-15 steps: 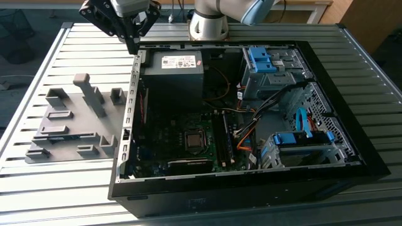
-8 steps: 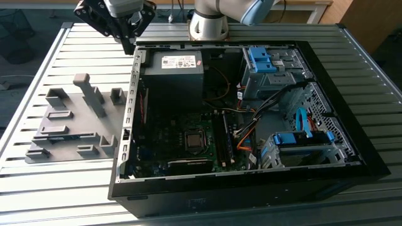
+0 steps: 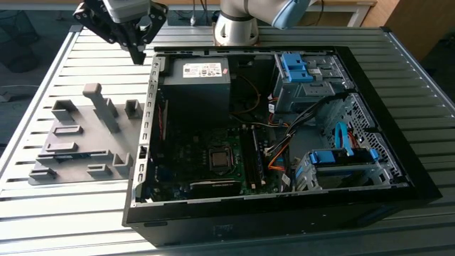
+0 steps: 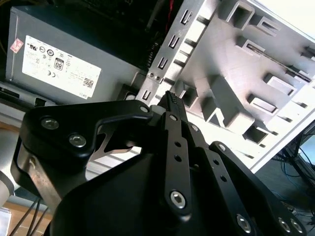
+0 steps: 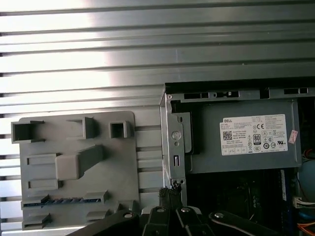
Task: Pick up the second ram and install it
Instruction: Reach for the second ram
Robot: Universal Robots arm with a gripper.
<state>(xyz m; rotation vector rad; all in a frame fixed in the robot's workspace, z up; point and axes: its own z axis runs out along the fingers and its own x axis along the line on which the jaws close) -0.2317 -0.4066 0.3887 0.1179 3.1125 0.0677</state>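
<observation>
The gripper [image 3: 137, 56] hangs above the slatted metal bench [image 3: 71, 224], fingers [image 4: 172, 105] closed on nothing, just outside the open case's [image 3: 151, 106] far corner edge. The second ram [image 5: 64, 200] lies in a slot of the grey holder [image 5: 123, 162]. The holder sits beside the case, on the exterior view's left.

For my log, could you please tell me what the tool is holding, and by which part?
Nothing: the tool is shut and empty.
</observation>
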